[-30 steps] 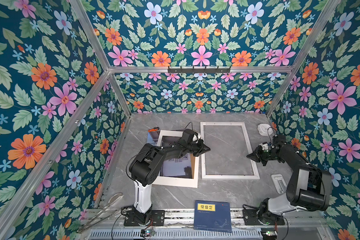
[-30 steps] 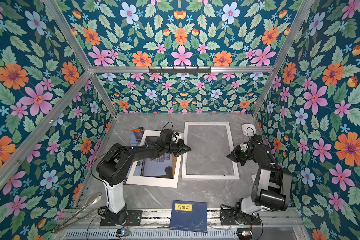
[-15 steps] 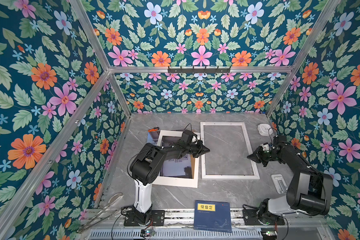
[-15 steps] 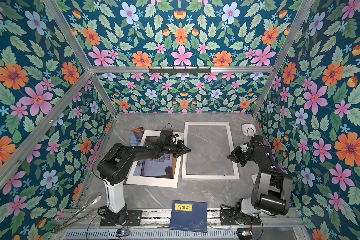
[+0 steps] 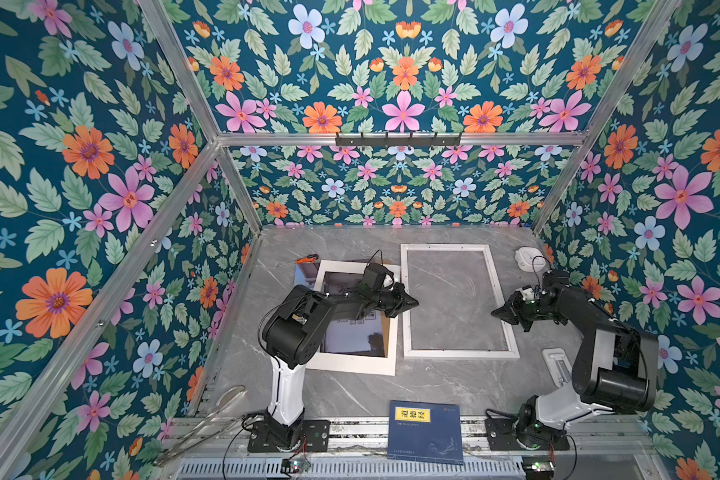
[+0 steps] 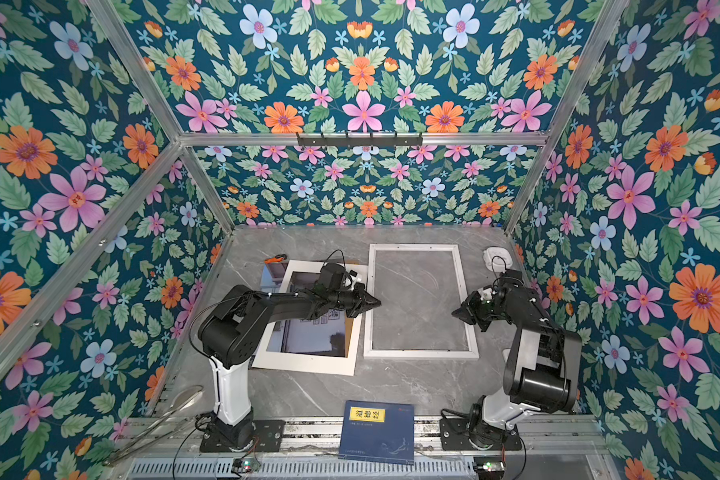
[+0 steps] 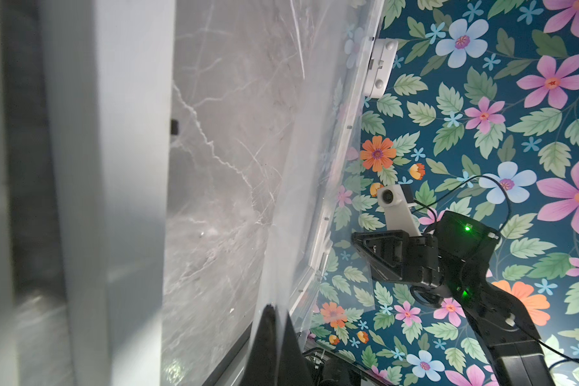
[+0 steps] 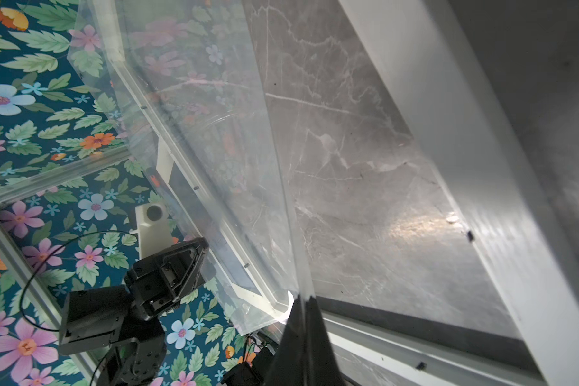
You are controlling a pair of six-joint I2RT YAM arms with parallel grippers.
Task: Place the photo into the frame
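Barely anything has shifted in the last second: the left gripper [image 5: 414, 302] and right gripper [image 5: 494, 311] each stay pinched shut on opposite edges of a clear sheet [image 8: 198, 100] held above the frame [image 5: 458, 354], which lies flat on the table [image 5: 371, 395]. The photo [image 5: 352, 338] lies just left of the frame in both top views, under a white mat [image 5: 350, 366].

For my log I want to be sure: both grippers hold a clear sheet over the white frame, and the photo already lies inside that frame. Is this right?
Only the last part is wrong. In both top views the frame is empty, and the photo lies beside it under the white card mat. The rest stands.
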